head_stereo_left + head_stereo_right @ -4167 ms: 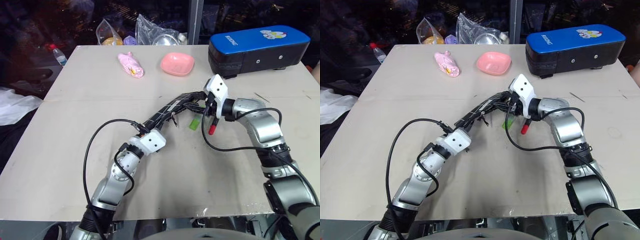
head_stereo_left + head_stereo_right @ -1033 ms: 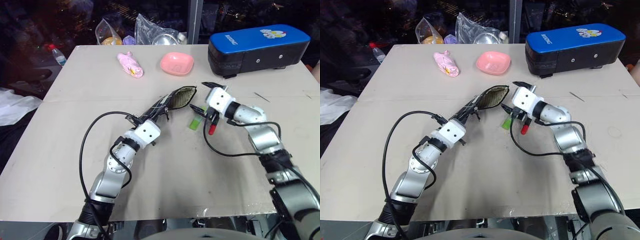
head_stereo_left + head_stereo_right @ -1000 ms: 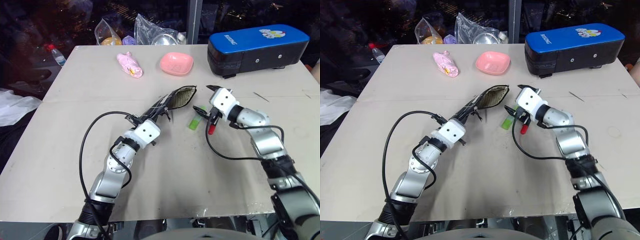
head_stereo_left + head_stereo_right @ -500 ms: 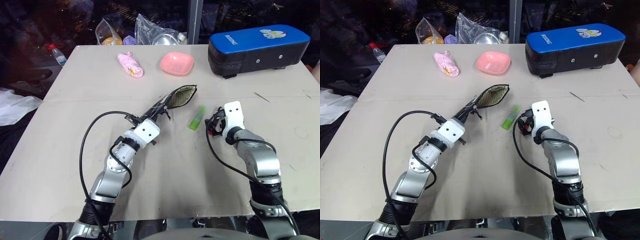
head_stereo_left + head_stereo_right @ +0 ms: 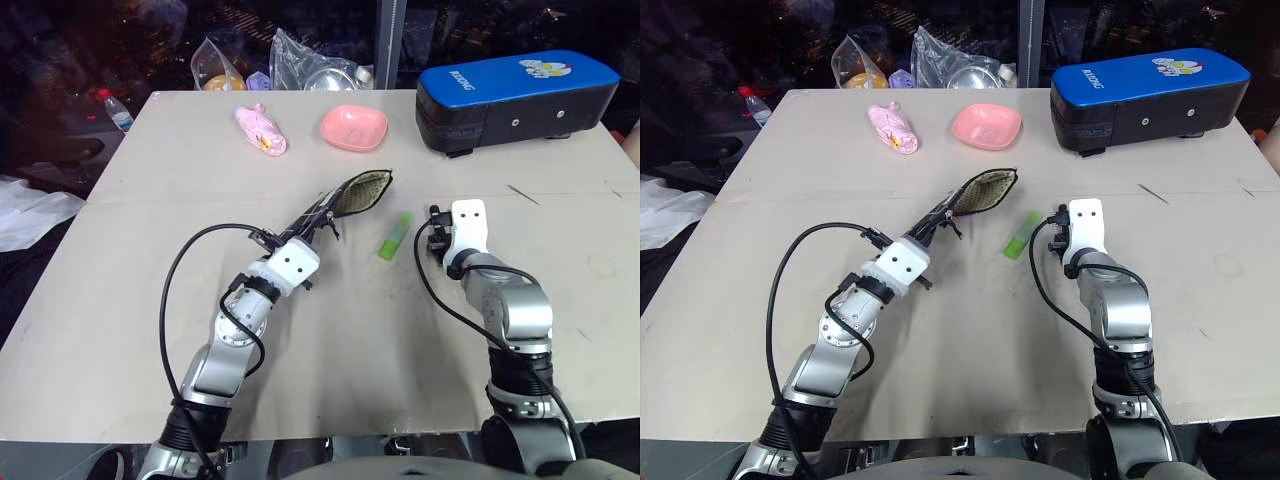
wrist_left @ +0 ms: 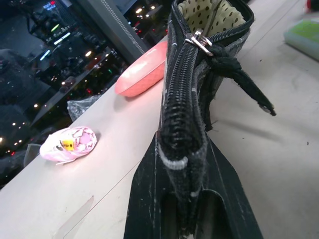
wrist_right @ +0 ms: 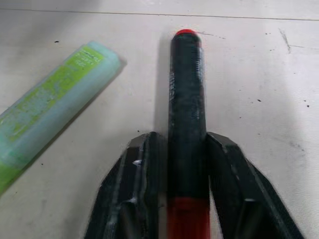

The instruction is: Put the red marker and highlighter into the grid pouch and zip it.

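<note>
Left tool (image 6: 187, 199) clamps the pouch (image 5: 362, 192), mouth open above the worktop (image 5: 150, 250); right tool (image 7: 182, 164) grips the marker (image 7: 185, 99); highlighter (image 5: 395, 237) lies just beside; nothing inside, zipping remains.

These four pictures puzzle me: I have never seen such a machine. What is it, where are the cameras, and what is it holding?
It is a two-armed robot at a table. The two wide pictures come from cameras in its head, looking down over its arms. The two close ones come from cameras on its wrists.

The left pincer is shut on the closed end of the pouch, holding its unzipped mouth open. The right pincer is shut on the marker, which runs lengthwise between its two fingers. The highlighter lies on the table between pouch and marker.

Farther back lie a pink dish, a pink wrapped thing and a blue-topped case.
</note>
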Tool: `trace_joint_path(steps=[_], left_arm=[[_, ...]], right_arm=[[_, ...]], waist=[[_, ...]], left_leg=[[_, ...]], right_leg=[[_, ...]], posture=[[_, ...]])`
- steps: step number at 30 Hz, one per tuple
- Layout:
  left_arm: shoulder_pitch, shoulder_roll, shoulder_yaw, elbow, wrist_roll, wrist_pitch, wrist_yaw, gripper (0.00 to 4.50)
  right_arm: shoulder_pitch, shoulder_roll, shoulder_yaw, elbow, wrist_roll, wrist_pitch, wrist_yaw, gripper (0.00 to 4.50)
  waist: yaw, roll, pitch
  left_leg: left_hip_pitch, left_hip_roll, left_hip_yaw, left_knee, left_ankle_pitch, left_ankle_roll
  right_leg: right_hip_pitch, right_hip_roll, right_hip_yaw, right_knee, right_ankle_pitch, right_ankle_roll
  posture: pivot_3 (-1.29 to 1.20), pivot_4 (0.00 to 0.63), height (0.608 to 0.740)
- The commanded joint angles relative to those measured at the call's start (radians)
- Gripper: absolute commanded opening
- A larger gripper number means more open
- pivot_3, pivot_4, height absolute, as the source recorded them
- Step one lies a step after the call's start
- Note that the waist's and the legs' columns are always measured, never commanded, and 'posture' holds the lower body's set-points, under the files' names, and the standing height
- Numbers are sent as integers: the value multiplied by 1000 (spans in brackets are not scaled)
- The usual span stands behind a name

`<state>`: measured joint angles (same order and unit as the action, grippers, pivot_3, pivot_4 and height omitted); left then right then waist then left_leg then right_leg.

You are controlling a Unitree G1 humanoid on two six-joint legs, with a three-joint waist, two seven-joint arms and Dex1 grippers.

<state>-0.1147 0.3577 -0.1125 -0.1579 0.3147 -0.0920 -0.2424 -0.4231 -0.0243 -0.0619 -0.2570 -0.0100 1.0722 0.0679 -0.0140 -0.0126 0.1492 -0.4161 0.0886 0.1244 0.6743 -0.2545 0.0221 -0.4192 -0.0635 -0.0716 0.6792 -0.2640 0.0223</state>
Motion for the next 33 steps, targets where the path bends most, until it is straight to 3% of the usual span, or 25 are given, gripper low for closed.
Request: trace_joint_path(steps=[1,3,10,13,17,23,29,33], left_arm=[[4,-8,6,-38,7,-2,21,0],[3,-9,6,-37,7,-2,23,0],[-4,-10,2,-30,3,-3,19,0],[-9,-7,2,-26,1,-7,15,0],[-18,-3,3,-18,-1,-11,11,0],[-29,1,-3,-12,0,-17,8,0],[-49,19,-27,-1,25,-36,-3,0],[-56,30,-31,-1,32,-43,-9,0]], right_arm=[[-47,5,-80,59,-20,-84,-97,342],[-65,-21,-80,88,-8,-149,-80,324],[-136,-334,85,227,34,-628,372,324],[-166,-486,177,306,-24,-947,554,324],[-219,-585,243,408,-61,-1232,683,324],[-373,-632,361,606,-236,-1569,701,324],[-542,-594,478,806,-468,-1796,568,324],[-622,-556,525,900,-542,-1890,512,324]], waist=[[3,0,0],[4,0,0],[-5,1,1],[-3,1,1],[0,1,1],[-1,0,2],[1,1,2],[0,1,2]], left_leg=[[0,0,-1,0,0,0],[0,-1,-2,0,-1,1],[0,-2,-1,-2,-2,3],[1,-1,-1,-4,-2,3],[1,-1,0,-4,-2,3],[1,0,6,-3,0,0],[1,0,9,-2,1,-1],[1,0,11,-2,1,-1]], right_leg=[[0,0,0,0,0,0],[0,-1,0,0,0,0],[-2,0,3,-1,0,0],[-2,2,3,-1,0,0],[-2,2,3,-2,0,0],[-2,1,4,-1,0,0],[-3,1,4,-1,0,0],[-3,1,5,-1,0,0]], posture=[[0,150,717],[0,150,717],[0,150,717],[0,150,717],[0,150,717],[0,150,717],[0,150,717],[0,150,717]])
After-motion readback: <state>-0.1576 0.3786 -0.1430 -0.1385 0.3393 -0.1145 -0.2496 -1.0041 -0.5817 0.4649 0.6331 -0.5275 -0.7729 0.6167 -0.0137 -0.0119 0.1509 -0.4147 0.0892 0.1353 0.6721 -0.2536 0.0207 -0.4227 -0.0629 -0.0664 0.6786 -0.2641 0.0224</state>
